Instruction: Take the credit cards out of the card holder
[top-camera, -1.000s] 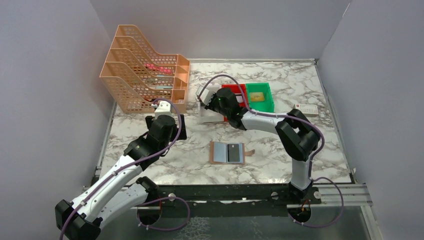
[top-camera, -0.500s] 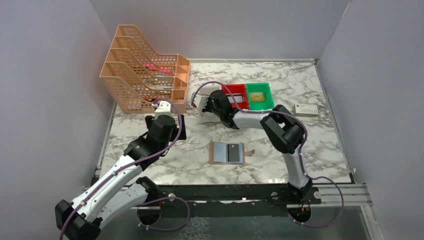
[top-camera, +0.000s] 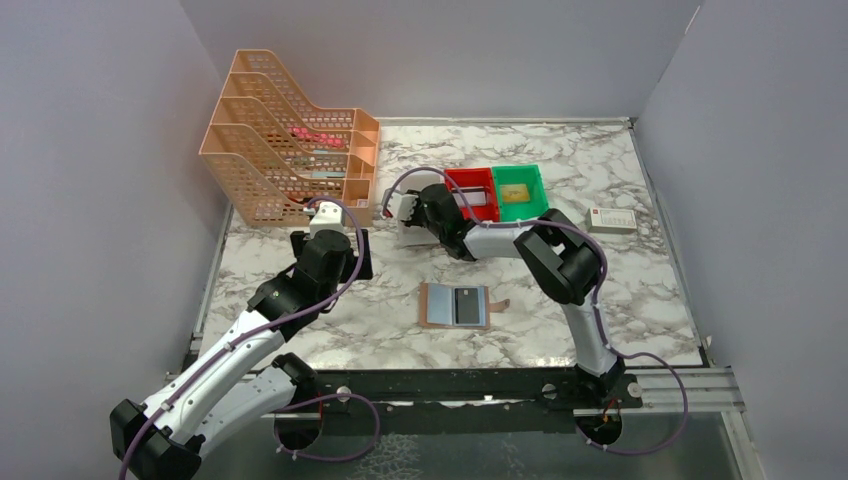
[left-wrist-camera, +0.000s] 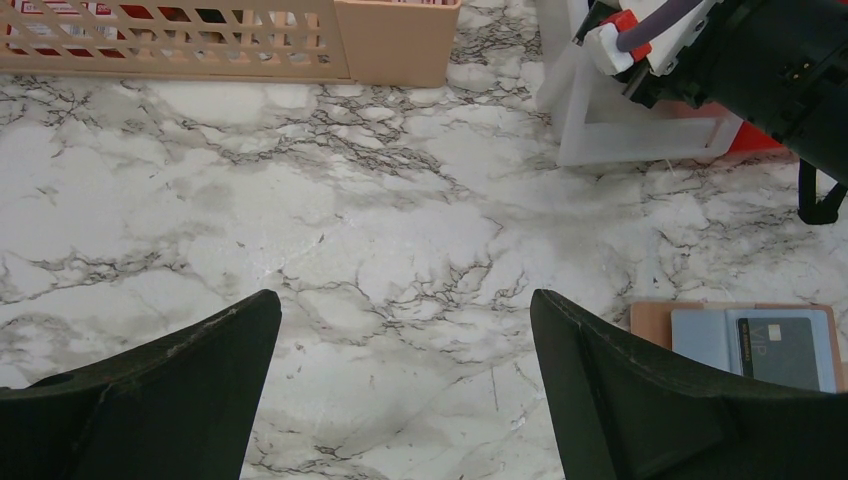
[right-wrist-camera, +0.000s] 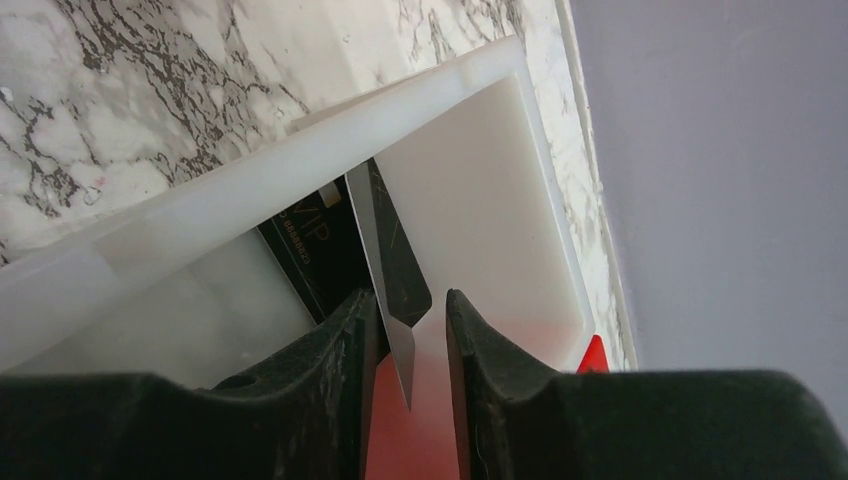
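The card holder (top-camera: 436, 306) lies spread open on the marble near the front middle, a black credit card (top-camera: 467, 306) in its pale blue panel; it also shows at the left wrist view's right edge (left-wrist-camera: 650, 316). My right gripper (top-camera: 413, 208) reaches into the white bin (top-camera: 412, 238). Its jaws (right-wrist-camera: 412, 310) stand apart, and a thin dark credit card (right-wrist-camera: 402, 268) stands on edge between them, leaning at the left finger. Another black credit card (right-wrist-camera: 312, 250) lies in the bin. My left gripper (top-camera: 330, 250) hovers open (left-wrist-camera: 405, 300) over bare marble, left of the holder.
An orange mesh file rack (top-camera: 290, 150) stands at the back left. A red bin (top-camera: 470, 186) and a green bin (top-camera: 520, 190) sit right of the white bin. A small white box (top-camera: 612, 218) lies at the right. Grey walls close in three sides.
My right arm has shifted left over the white bin, and its jaws have gone from shut to parted around the card. The left arm has not moved.
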